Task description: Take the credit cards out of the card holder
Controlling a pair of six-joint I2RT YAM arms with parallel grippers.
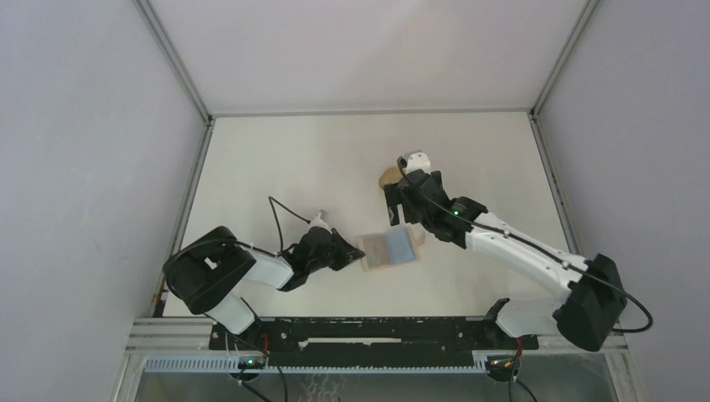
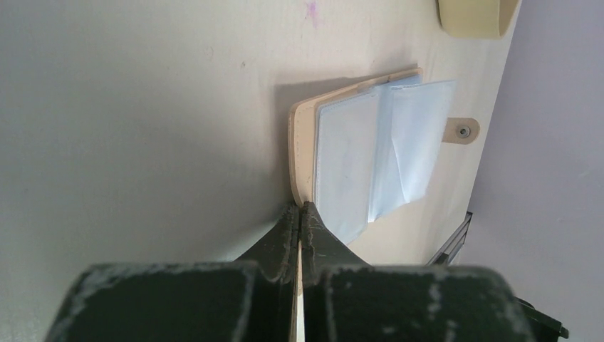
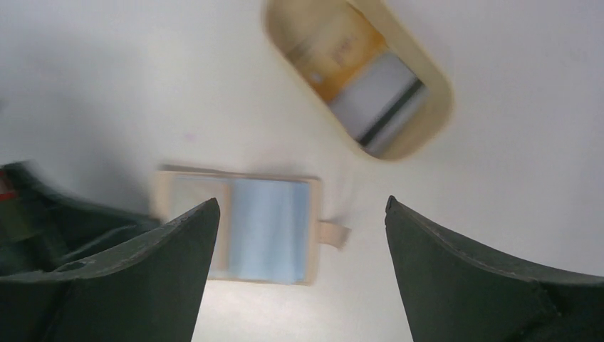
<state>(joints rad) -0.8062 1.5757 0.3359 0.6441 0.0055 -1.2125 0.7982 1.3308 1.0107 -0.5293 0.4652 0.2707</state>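
Right now the wallet (image 1: 389, 249) lies open on the table (image 1: 335, 151), its blue sleeves (image 2: 349, 164) facing up (whether cards sit in them, I cannot tell). The left gripper (image 2: 300, 212) is pinched shut, its tips touching the wallet's near edge. The right gripper (image 3: 302, 202) hangs above, jaws wide and empty. Nearby, a tray (image 3: 438, 96) holds a pale striped card (image 3: 381, 107).

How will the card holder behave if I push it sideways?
The card holder lies flat and thin, so it would probably slide rather than tip. Its clear sleeves sit partly lifted, so they look floppy and may fold. The shut left gripper at its edge might check the slide.
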